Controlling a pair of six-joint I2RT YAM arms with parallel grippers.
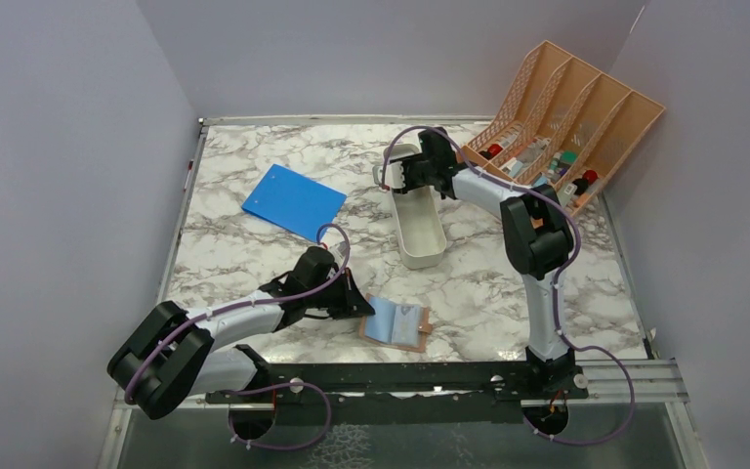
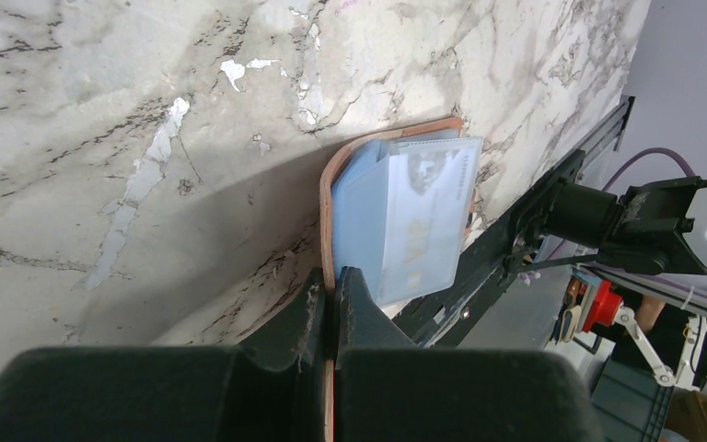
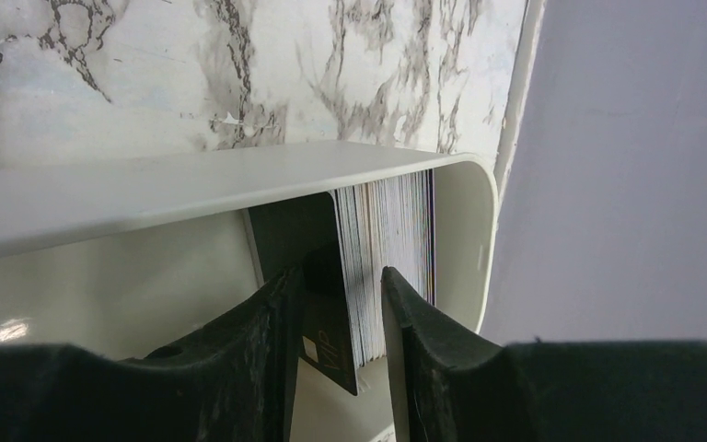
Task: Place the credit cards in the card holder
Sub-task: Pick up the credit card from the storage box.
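Note:
The card holder [image 1: 397,323] lies open near the table's front edge, brown outside and pale blue inside with clear pockets. My left gripper [image 1: 356,301] is shut on its brown left edge [image 2: 326,212], and the jaws [image 2: 334,276] pinch the thin rim. The credit cards [image 3: 391,230] stand on edge as a tight stack at the far end of a long white tray [image 1: 420,233]. My right gripper [image 1: 397,176] reaches into that end. Its jaws [image 3: 341,290] are open and straddle a black card [image 3: 331,345] and the nearest cards of the stack.
A blue flat notebook [image 1: 294,201] lies at the back left. A peach lattice desk organiser [image 1: 571,122] with small items stands at the back right corner. The tray's wall [image 3: 193,184] and the grey back wall are close to the right gripper.

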